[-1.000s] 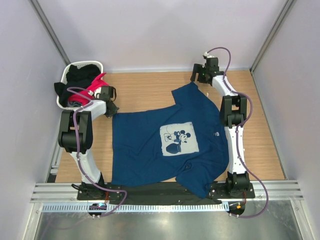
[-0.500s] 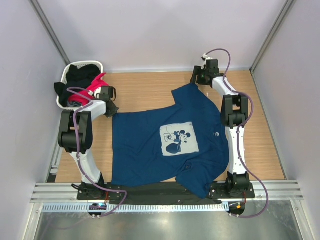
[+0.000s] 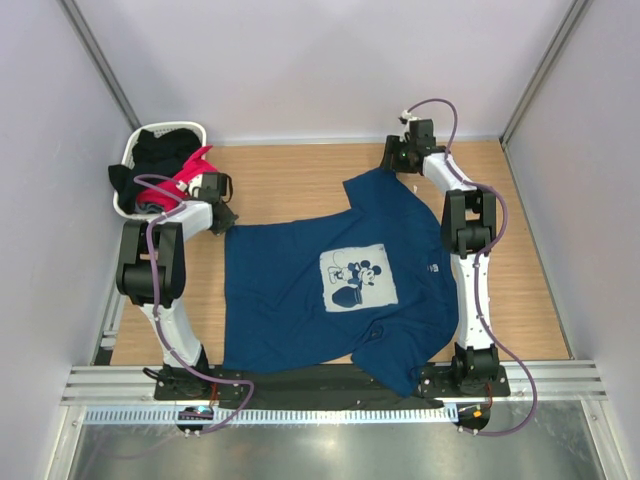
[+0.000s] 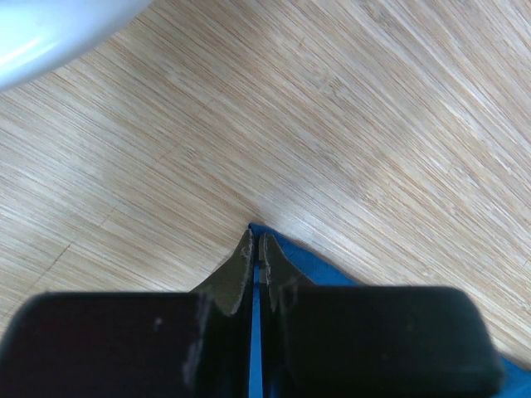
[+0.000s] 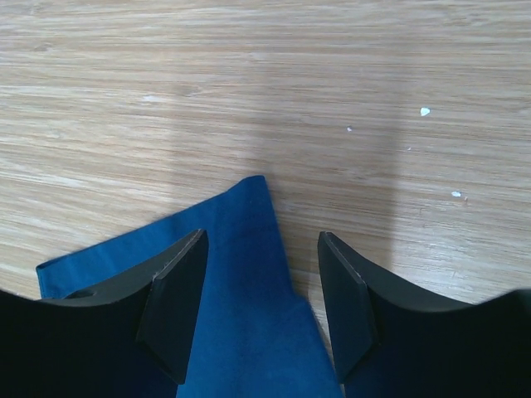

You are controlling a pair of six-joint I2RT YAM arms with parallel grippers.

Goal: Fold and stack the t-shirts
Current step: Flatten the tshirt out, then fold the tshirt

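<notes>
The navy t-shirt lies spread flat on the wooden table, mouse print up. My left gripper is shut on the shirt's far-left corner; a thin blue strip of fabric shows between its jaws. My right gripper is open over the shirt's far sleeve tip, one finger above the cloth and the other above bare wood. Pink and black t-shirts sit piled in the white basket.
The basket stands at the far-left corner, close behind my left arm. Grey walls enclose the table on three sides. Bare wood lies to the right of the shirt and behind it. The shirt's near sleeve overhangs the near table edge.
My right gripper has crept slightly toward the front over the sleeve tip. The left gripper and the shirt have not visibly moved.
</notes>
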